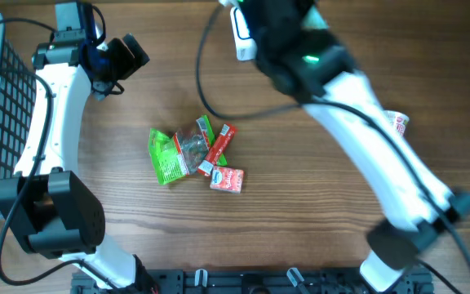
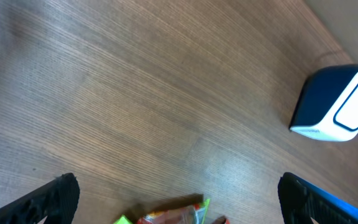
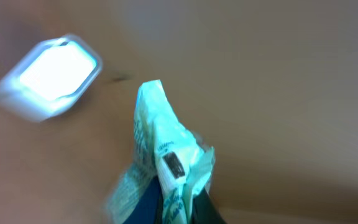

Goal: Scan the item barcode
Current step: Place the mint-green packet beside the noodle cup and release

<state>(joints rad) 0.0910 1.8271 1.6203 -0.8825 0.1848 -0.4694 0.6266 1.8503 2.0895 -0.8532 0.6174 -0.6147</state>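
Right wrist view gives me the relation that matters. My right gripper is closed down tight on the bottom of a pale green packet. The packet rises from my fingers toward the middle of the picture, its long axis running away from my wrist and leaning a little left. A dark barcode sits low on the face turned to my camera, just above where I pinch it.

The scanner lies up and to the left of the packet, apart from it, with its bright window glowing. The picture is blurred, so I cannot read the bars or tell exactly how the window is angled.

Overhead, my right arm reaches across to the far edge of the table and ends right by the scanner, with my fingers beyond the top edge of the picture. My left gripper hangs well to the left of the scanner, spread as wide as it goes and holding nothing. Its own camera sees the scanner off to the right and a pile of packets below.

So the right hand is the nearer one, and it already has the item. I judge that the printed patch faces my wrist more than it faces the window. The coming move has to carry the packet away from the scanner, to the right and front, and let it go there. Because the packet is soft and held only at its base, the top may flop and fold over the code.
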